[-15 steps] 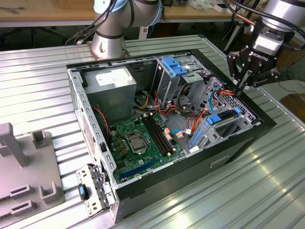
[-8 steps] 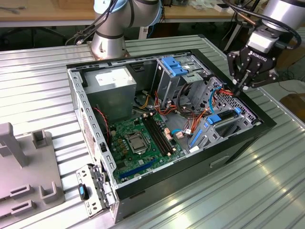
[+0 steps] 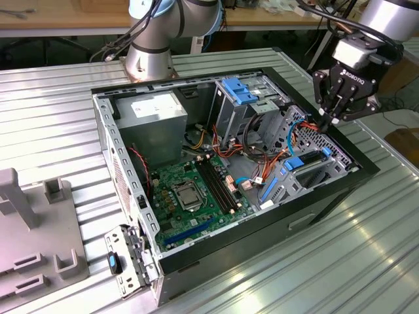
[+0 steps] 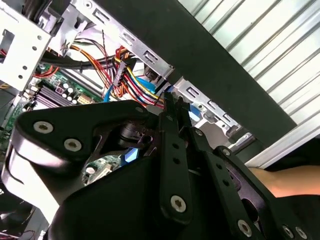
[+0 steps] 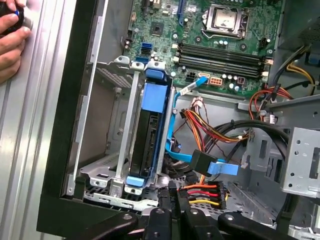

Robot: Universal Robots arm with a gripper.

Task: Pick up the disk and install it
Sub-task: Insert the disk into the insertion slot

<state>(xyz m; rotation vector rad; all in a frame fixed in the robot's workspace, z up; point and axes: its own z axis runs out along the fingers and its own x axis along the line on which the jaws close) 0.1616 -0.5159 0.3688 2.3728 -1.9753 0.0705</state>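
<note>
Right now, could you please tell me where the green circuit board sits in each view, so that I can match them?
Exterior view: the green circuit board lies flat on the floor of the open case, toward the exterior view's left.
Second wrist view: a strip of it shows beyond the coloured wires.
First wrist view: it lies beyond the drive cage.
Shared landmark: the red, yellow and orange wires beside it.

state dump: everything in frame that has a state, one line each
Computer case: on its side, cover off, open.
Disk: on edge in the drive cage, not gripped.
Claw: shut on the coloured wires, at the case edge by the cage.
Processor socket: uncovered, no cooler.
Memory slots: empty.
Blue cable plug: loose, not in the disk.
</note>
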